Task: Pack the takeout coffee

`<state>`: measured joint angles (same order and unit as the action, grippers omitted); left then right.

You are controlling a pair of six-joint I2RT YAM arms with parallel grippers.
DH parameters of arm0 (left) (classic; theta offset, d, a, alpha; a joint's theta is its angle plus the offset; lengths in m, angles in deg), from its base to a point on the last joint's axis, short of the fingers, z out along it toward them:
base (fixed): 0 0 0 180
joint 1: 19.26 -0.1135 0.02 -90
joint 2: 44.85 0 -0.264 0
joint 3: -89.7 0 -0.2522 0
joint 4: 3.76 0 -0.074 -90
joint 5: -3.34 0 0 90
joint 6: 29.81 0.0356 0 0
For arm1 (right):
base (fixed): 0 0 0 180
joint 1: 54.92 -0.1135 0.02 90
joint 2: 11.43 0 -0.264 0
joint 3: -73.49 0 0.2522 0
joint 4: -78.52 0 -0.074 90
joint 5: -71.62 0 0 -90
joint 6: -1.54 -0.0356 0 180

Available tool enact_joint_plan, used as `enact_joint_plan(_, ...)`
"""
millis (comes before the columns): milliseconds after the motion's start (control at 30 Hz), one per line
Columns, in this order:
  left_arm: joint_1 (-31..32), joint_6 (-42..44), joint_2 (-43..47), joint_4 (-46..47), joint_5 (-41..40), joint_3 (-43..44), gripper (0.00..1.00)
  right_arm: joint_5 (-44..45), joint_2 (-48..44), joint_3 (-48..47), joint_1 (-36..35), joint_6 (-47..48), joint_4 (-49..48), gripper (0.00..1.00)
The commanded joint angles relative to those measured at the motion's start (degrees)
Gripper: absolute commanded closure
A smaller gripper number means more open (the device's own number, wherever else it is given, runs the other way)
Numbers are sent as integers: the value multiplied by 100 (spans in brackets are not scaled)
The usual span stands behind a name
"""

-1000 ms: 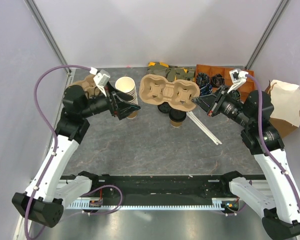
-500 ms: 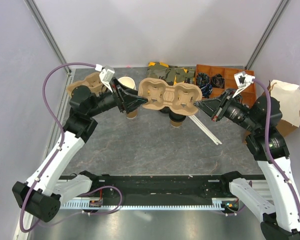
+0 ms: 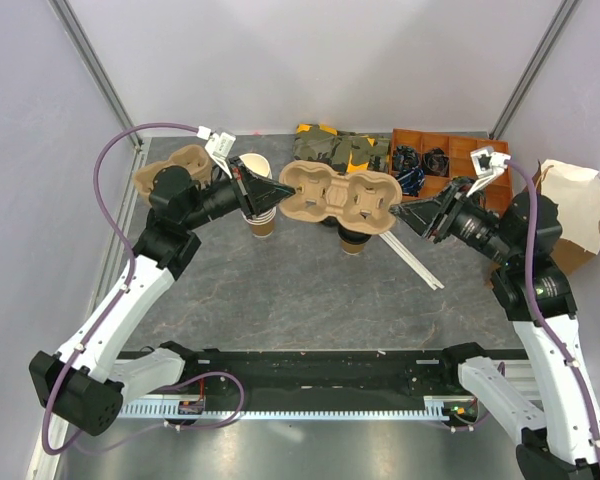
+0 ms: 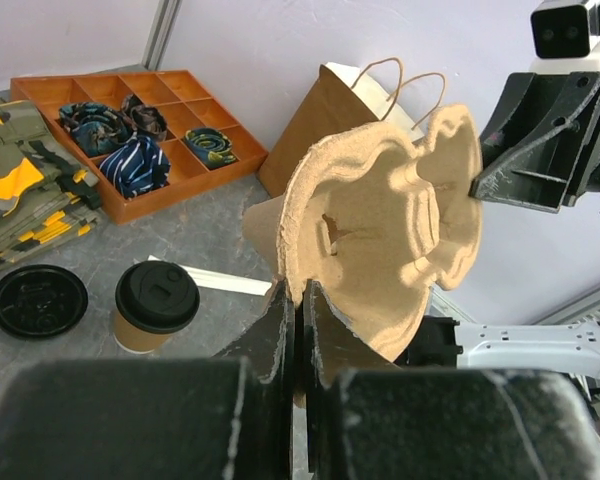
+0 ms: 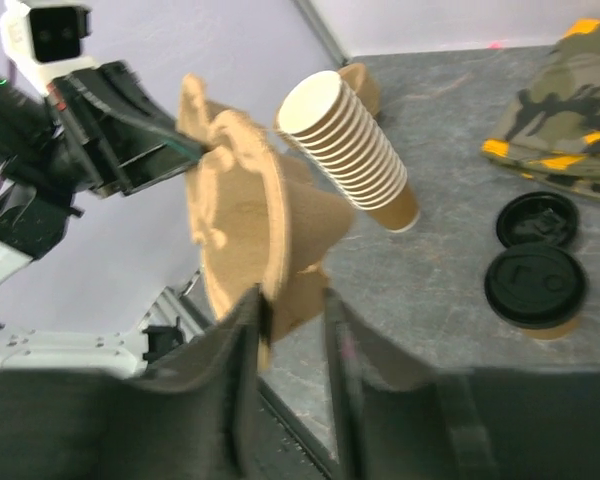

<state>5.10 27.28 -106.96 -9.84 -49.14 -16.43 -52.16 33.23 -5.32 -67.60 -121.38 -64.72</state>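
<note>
**Pulp carrier aloft, coffee unpacked beneath it**

Setting: a grey stone-patterned table (image 3: 310,300) closed in by pale walls.

Item 1. Pulp cup carrier (image 3: 340,197), two wells, held in the air between the two arms.

Item 2. Left gripper (image 4: 295,295), at the carrier's left end. We see its jaws pinched tight on the thin rim there.

Item 3. Right gripper (image 5: 292,300), at the carrier's right end. We see its jaws standing partly apart with the rim between them, and we judge they bear little or none of the weight.

Item 4. Takeout coffee (image 3: 355,240), lidded and upright on the table under the carrier's right half. It is in neither gripper. It sits lower than both sets of jaws, apart from each and nearer the right-hand pair.

Item 5. Stack of paper cups (image 5: 350,150), just beside the carrier's left end.

Item 6. Loose black lid (image 4: 38,298), on the table under the carrier, close by the coffee.

Hazards, as we judge them:
- One pinch on a soft pulp edge may let the carrier droop, twist or tear.
- The right jaws may catch the rim on withdrawal and drag the carrier askew.
- A carrier lowered carelessly could strike the coffee's lid and tip it.
- A swing of the left arm could topple the cup stack.
</note>
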Motion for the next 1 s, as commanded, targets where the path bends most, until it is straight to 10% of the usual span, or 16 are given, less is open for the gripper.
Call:
enact_joint_plan(0,16,13,76,-30,107,325,98,565,-107,-235,459,76,221,52)
enact_joint_plan(167,7,-181,-38,5,194,492,98,925,-186,-551,969,120,512,8)
enact_joint_plan(567,-10,82,-161,-39,511,808,98,5147,568,-2115,2543,2095,2469,9)
enact_joint_plan(967,-19,-32,-82,207,546,861,98,5787,2116,-2486,3272,2660,3421,2)
